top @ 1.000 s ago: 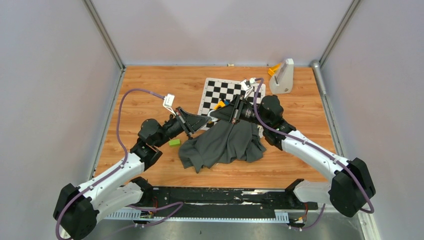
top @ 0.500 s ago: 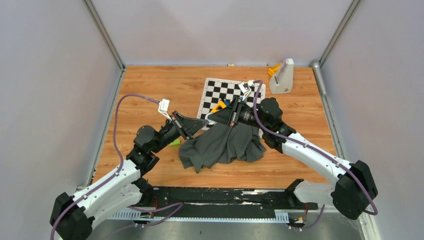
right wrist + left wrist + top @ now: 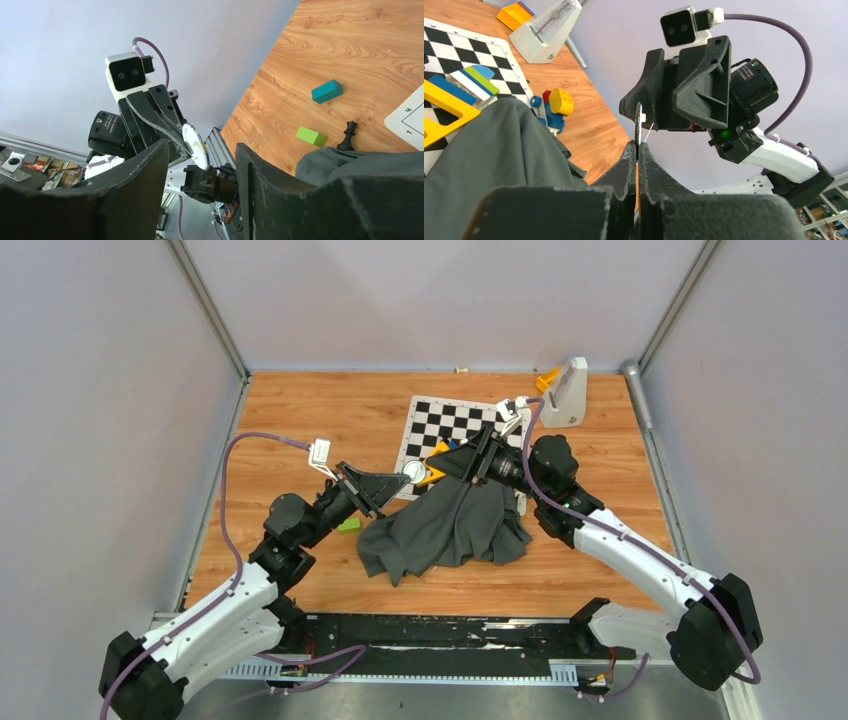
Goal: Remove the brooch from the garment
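The brooch (image 3: pixel 413 472), a small white round disc with a pin on its back, is pinched edge-on between my left gripper's (image 3: pixel 403 479) shut jaws, in the air off the garment's left edge. It shows in the left wrist view (image 3: pixel 639 121) and the right wrist view (image 3: pixel 195 146). The dark grey garment (image 3: pixel 450 525) lies crumpled on the table, also in the left wrist view (image 3: pixel 499 150) and right wrist view (image 3: pixel 360 165). My right gripper (image 3: pixel 446 458) is open and empty, above the garment's top, facing the left gripper across a small gap.
The chequered board (image 3: pixel 450 420) lies behind the garment with yellow and blue toy bricks (image 3: pixel 437 450) on it. A white wedge-shaped object (image 3: pixel 563 392) stands at the back right. A green block (image 3: pixel 348 525), a teal block (image 3: pixel 327 91) and a black chess piece (image 3: pixel 348 135) lie left of the garment.
The two grippers have drawn apart. My left gripper has pulled back to the left with the brooch; my right gripper has moved back to the right.
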### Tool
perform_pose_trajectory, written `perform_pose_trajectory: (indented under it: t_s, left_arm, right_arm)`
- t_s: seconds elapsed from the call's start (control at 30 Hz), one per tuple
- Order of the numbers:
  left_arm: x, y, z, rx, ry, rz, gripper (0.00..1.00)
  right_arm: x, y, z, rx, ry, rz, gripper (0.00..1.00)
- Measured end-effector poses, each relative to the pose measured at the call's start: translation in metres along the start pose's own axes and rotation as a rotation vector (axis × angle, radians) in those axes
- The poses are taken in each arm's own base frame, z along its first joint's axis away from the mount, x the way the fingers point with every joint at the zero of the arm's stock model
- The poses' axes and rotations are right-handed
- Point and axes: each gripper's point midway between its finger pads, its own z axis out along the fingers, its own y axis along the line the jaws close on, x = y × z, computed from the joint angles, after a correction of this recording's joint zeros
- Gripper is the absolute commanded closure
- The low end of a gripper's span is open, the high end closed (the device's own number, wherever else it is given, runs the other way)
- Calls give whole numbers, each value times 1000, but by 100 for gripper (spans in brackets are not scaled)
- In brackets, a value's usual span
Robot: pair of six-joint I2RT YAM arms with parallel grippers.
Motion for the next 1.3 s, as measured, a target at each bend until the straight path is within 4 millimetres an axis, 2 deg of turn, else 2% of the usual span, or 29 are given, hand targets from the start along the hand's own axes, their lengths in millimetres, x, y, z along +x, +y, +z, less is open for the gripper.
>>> perform_pose_trajectory:
  t_s: [0.23, 0.3, 0.4, 0.47, 0.57, 0.73, 0.87, 1.0, 1.03, 1.07, 1.1, 1.23, 1.3]
  left_arm:
    - [2, 4, 2, -13, 4, -2, 100]
    - [2, 4, 2, -14, 5, -4, 100]
    - [1, 2, 4, -2, -3, -15, 100]
    - [-1, 0, 6, 17, -12, -32, 100]
    - [0, -2, 8, 36, -14, -57, 100]
    - [0, -7, 11, 69, -16, -89, 100]
    - [-3, -13, 11, 93, -26, -95, 100]
    - [-3, -16, 11, 108, -24, -101, 100]
    - [-3, -16, 11, 110, -22, -101, 100]
    - [-2, -16, 12, 112, -19, -103, 100]
    - [-1, -15, 12, 113, -17, -105, 100]
    - [1, -12, 14, 111, -10, -116, 100]
    - [1, -13, 14, 113, -9, -117, 89]
  right_arm:
    - [-2, 4, -3, -12, -10, -24, 45]
    - [0, 5, -4, -20, -4, -31, 41]
    - [5, 7, -5, -54, 11, -43, 41]
    - [11, 6, -7, -76, 28, -49, 47]
    - [16, 6, -7, -100, 41, -54, 61]
    - [17, 10, -6, -133, 50, -64, 78]
    - [16, 14, -6, -153, 51, -70, 84]
    - [18, 13, -5, -155, 59, -64, 85]
    - [18, 13, -5, -155, 59, -63, 89]
    - [18, 13, -5, -155, 60, -64, 98]
    - [19, 13, -5, -157, 62, -63, 100]
    - [20, 13, -6, -158, 69, -62, 100]
    - [20, 13, -6, -157, 68, -63, 100]
